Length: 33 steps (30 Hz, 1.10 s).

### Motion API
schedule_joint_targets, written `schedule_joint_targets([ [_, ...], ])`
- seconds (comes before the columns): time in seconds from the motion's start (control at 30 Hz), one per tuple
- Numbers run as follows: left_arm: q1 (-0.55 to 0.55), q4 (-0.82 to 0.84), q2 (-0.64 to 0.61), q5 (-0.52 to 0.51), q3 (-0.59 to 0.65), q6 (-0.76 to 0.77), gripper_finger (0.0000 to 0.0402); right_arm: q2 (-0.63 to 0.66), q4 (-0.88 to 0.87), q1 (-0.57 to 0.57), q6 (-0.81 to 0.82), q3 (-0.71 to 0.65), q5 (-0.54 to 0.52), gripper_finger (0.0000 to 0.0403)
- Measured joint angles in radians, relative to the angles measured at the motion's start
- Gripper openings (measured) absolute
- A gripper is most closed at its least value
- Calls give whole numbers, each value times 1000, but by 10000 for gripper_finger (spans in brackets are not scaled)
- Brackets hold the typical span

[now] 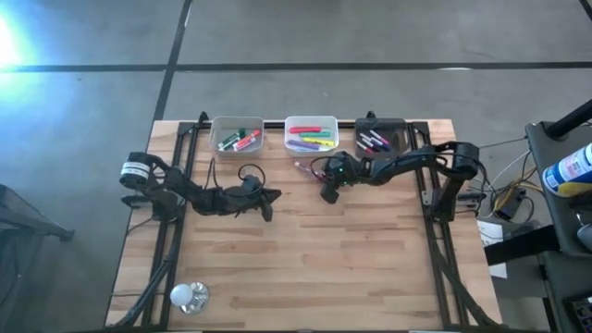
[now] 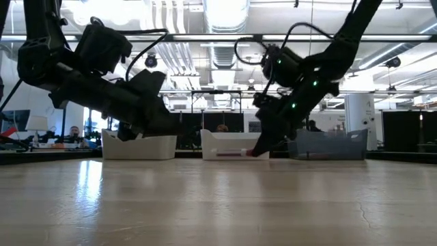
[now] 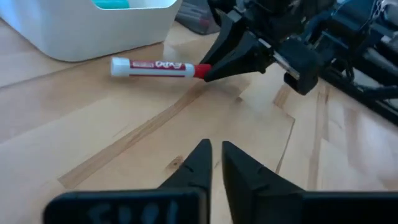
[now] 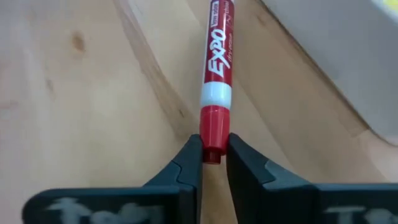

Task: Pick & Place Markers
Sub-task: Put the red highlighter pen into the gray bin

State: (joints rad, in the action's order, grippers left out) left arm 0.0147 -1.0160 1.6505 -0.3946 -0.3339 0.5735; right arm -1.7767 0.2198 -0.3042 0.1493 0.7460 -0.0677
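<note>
A red-capped marker [image 4: 217, 62] with a white barrel is held just above the wooden table in front of the white bin [image 1: 311, 134]; it also shows in the left wrist view as the marker [image 3: 155, 67]. My right gripper [image 4: 213, 155] is shut on its red cap end. My left gripper [image 3: 214, 152] hovers over bare wood a little to the table's left of it. Its fingers stand a narrow gap apart with nothing between them. More markers lie in the clear bin [image 1: 238, 135], the white bin and the black bin [image 1: 381, 137]. My right gripper pinches the very end of the marker's red cap [image 4: 213, 134] between its two fingertips. The fingers slant down from the table's right and lie in line with the marker, which stretches away from them. The marker is held up off the table.
The three bins stand in a row along the table's far edge. A white light bulb [image 1: 188, 295] lies at the near left corner. The middle and near part of the tabletop [image 1: 351, 268] is bare wood.
</note>
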Motion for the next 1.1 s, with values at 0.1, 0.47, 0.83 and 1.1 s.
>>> schedule_joint_targets([
  [0.1,0,-11,-5,-1,0,19,54,51,-12,19,-7,-16,0,50],
  [0.47,-1,-18,-42,1,-5,74,132,278,-13,167,-153,-118,-3,54],
  [0.83,-2,-25,-50,142,-46,164,135,339,-27,284,-197,-118,-4,54],
  [1.1,-2,-26,-50,262,-107,190,135,338,3,327,-217,-114,-10,54],
])
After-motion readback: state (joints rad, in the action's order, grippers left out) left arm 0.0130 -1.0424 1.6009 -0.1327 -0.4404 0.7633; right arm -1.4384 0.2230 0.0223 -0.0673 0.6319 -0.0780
